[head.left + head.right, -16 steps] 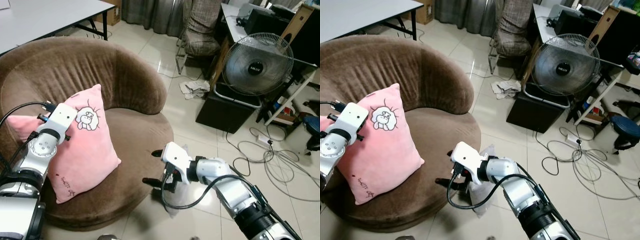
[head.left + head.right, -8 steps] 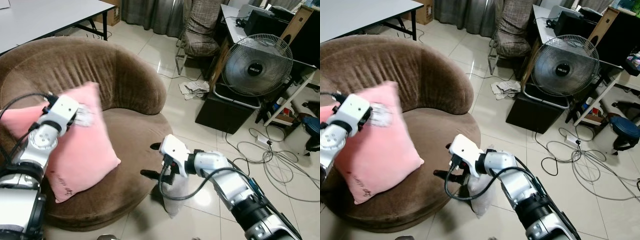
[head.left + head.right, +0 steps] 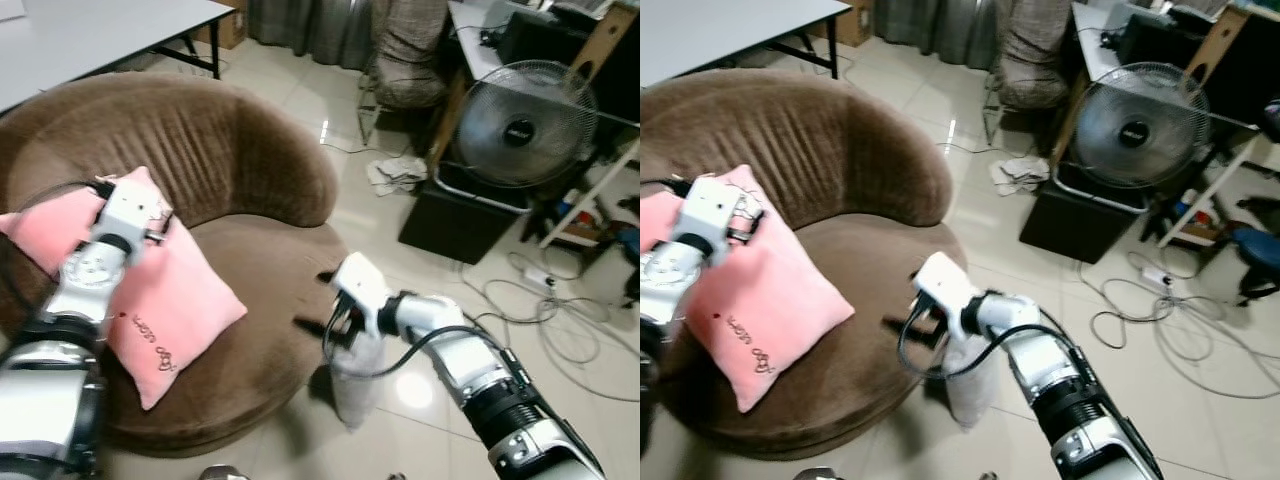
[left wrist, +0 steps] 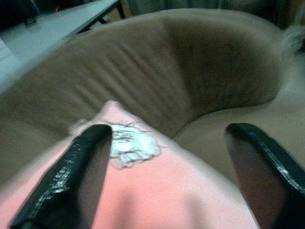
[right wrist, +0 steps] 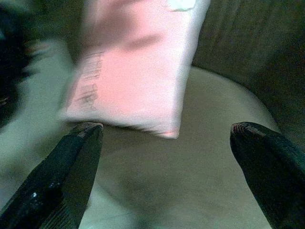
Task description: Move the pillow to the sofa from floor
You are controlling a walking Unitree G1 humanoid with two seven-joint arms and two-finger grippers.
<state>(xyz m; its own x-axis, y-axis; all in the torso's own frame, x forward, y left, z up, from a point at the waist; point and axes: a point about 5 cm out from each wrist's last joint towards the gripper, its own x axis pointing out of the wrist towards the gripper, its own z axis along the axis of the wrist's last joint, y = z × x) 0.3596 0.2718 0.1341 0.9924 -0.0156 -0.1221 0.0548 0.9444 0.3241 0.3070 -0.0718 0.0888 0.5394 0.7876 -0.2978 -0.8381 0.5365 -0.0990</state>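
The pink pillow [image 3: 170,300] with a small cartoon print [image 4: 131,143] lies tilted on the seat of the round brown sofa [image 3: 250,150], leaning toward its left side. My left gripper [image 4: 167,131] hovers over the pillow's upper corner, open, its fingers [image 4: 90,162] spread wide with nothing between them. Its white wrist [image 3: 130,210] sits just above that corner. My right gripper [image 3: 315,300] is open beside the sofa's front edge, pointing at the seat and the pillow's lower corner [image 5: 167,131], apart from both.
A white plastic bag [image 3: 355,385] stands on the tiled floor under my right arm. A standing fan [image 3: 525,120], a black box [image 3: 455,215] and loose cables [image 3: 560,320] are at the right. A grey table [image 3: 80,40] stands behind the sofa.
The pillow has turned in place on the seat. My left gripper has moved from its face up to its top corner. The right gripper shifted closer to the sofa's edge.
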